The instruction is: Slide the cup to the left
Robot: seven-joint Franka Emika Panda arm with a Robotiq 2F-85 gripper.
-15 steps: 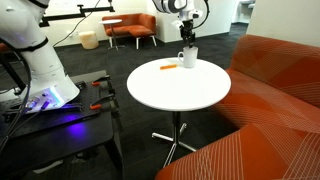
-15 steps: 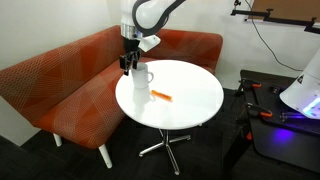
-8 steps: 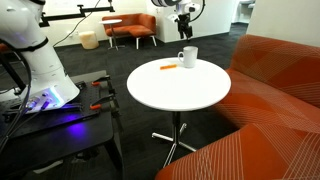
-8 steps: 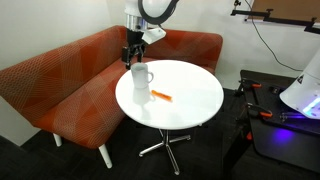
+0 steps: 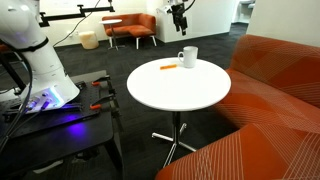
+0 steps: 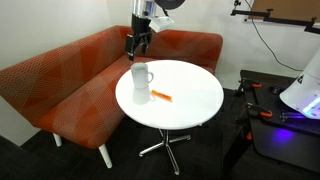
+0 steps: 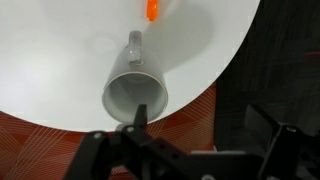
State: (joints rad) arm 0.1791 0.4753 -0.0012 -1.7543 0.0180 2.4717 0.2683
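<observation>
In an exterior view, the cup (image 5: pixel 187 57) stands upright on the far part of the round white table (image 5: pixel 180 95), close to its rim. A small flat orange object (image 5: pixel 168 66) lies just beside it toward the left of the frame. The gripper (image 5: pixel 180 15) hangs at the top edge of the frame, above the cup and well clear of it, holding nothing. How wide its fingers stand cannot be made out here. An orange sofa (image 5: pixel 275 90) fills the right side, and the white robot base (image 5: pixel 35 55) stands at the left.

In an exterior view from the opposite side, the cup (image 6: pixel 141 76) sits at the left side of the table (image 6: pixel 195 95), near the edge that faces the sofa (image 6: pixel 70 80). The orange object (image 6: pixel 161 97) lies lower right of it, apart from it. The gripper (image 6: pixel 140 42) hovers above the cup without touching it.

The wrist view looks straight down, which neither outside camera offers. The cup (image 7: pixel 135 92) shows its empty inside, with its handle pointing to the top of the frame toward the orange object (image 7: pixel 152 10), which is cut off by the upper edge. The gripper (image 7: pixel 197 118) at the bottom is released, its fingers (image 7: pixel 138 112) spread wide and grasping nothing. The table's edge curves up to the upper right, with the sofa fabric (image 7: pixel 25 138) at lower left.
</observation>
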